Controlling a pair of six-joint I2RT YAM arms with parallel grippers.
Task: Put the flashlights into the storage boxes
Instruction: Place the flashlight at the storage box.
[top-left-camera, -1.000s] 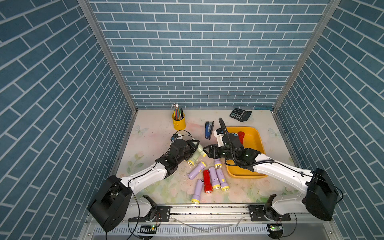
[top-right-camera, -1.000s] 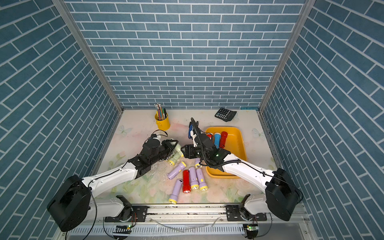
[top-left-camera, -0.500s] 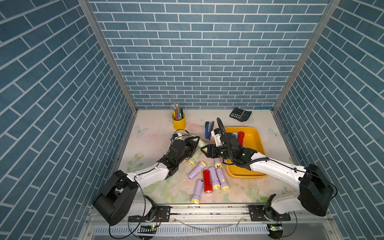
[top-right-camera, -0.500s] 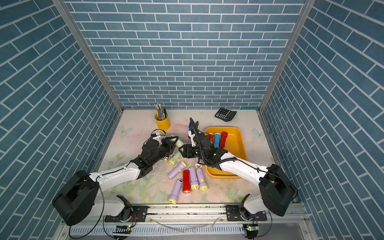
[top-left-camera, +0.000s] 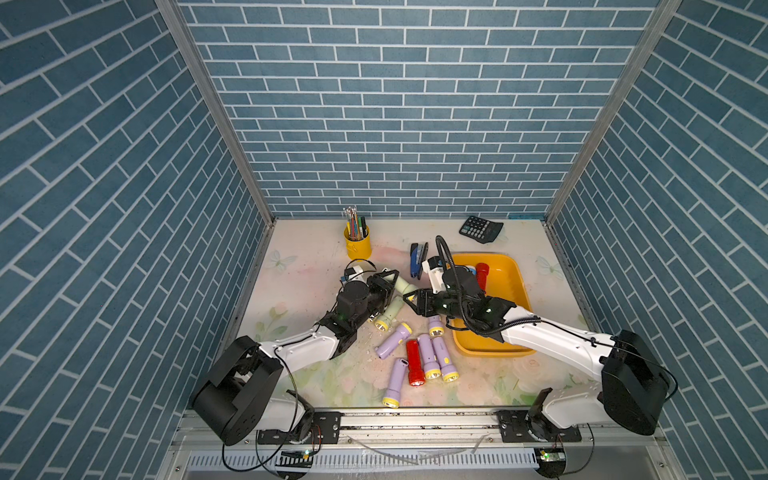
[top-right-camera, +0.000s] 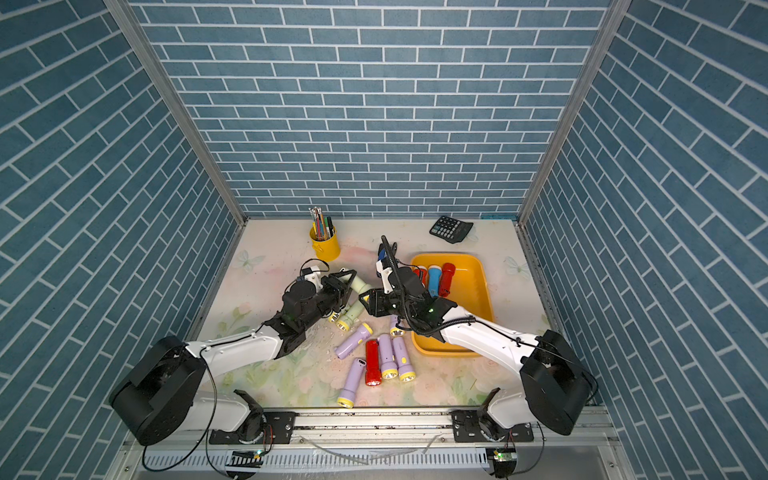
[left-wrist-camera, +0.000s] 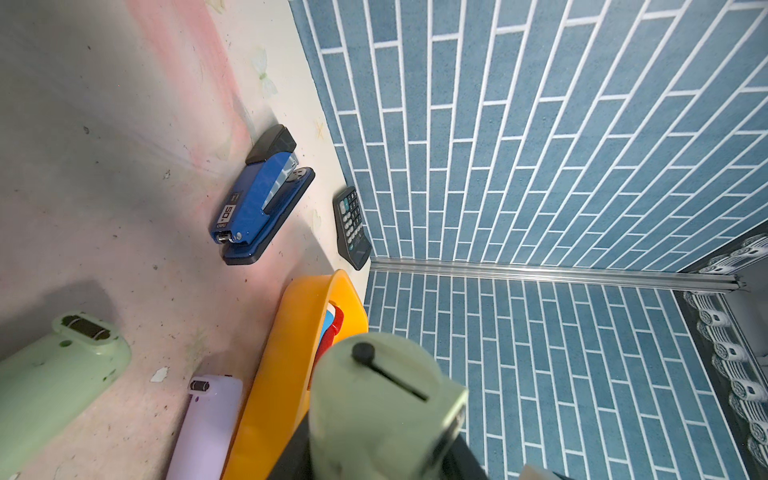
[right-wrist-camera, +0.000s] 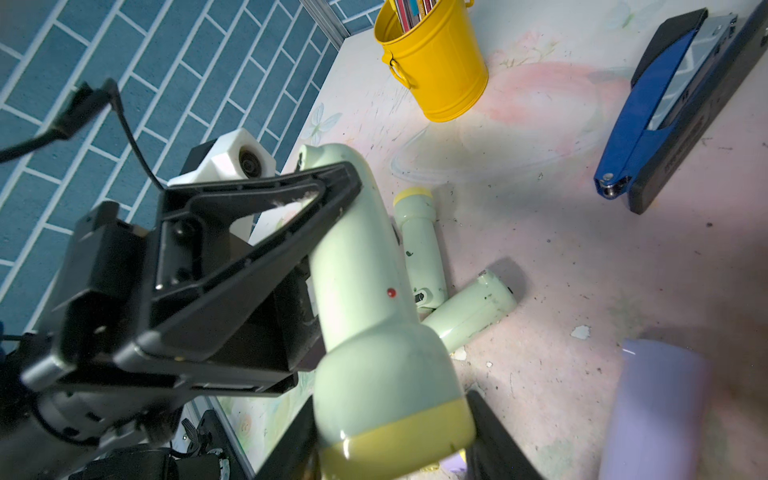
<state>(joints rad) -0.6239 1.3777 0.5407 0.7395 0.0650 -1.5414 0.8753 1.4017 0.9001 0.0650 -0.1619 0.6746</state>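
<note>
A pale green flashlight (top-left-camera: 402, 286) (right-wrist-camera: 365, 270) hangs above the table between both grippers. My left gripper (top-left-camera: 392, 277) (left-wrist-camera: 374, 449) is shut on its handle. My right gripper (top-left-camera: 409, 297) (right-wrist-camera: 390, 432) is shut on its yellow-ringed head, a finger pressing each side. The orange-yellow storage box (top-left-camera: 515, 270) (top-right-camera: 478, 266) stands just right of them and holds a blue flashlight (top-right-camera: 434, 279) between two red ones (top-right-camera: 447, 276). Two more pale green flashlights (top-left-camera: 390, 312) (right-wrist-camera: 419, 245) lie under the left gripper. Several lilac flashlights (top-left-camera: 442, 359) and a red one (top-left-camera: 414, 368) lie in front.
A yellow pen cup (top-left-camera: 358, 243) stands at the back. A dark blue stapler (top-left-camera: 417, 257) lies just behind my right wrist. A black calculator (top-left-camera: 481, 228) sits at the back right. Blue brick walls close in three sides.
My right gripper's jaws have come together on the head of the green flashlight that the left gripper holds. Both arms have shifted only slightly.
</note>
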